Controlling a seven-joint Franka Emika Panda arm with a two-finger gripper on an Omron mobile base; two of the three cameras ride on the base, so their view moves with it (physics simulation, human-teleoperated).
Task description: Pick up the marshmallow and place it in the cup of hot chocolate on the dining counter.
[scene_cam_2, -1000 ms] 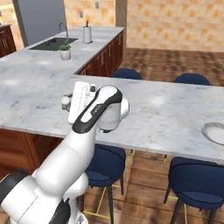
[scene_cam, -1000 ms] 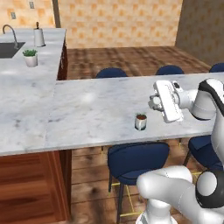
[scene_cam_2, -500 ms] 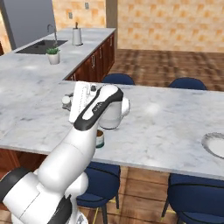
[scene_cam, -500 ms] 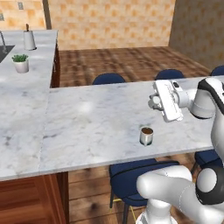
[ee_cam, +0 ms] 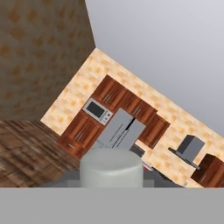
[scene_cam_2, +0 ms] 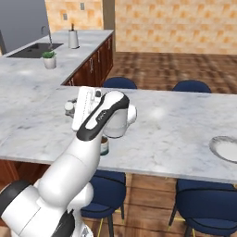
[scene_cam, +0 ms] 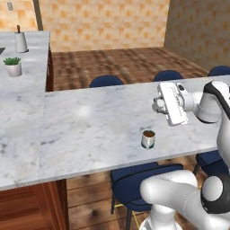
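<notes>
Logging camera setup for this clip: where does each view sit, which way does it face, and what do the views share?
Left base view: behind the arm's left, looking down over the dining counter; arm at right, hand above the cup of hot chocolate.
Right base view: behind its right; arm at lower left, plate at right.
Hand view: faces the far kitchen cabinets, a white cylinder between the fingers.
Both base views share the counter, cup and plant pot.

kitchen: sink [scene_cam_2: 36,49], microwave [ee_cam: 99,110], marble dining counter [scene_cam: 99,126].
</notes>
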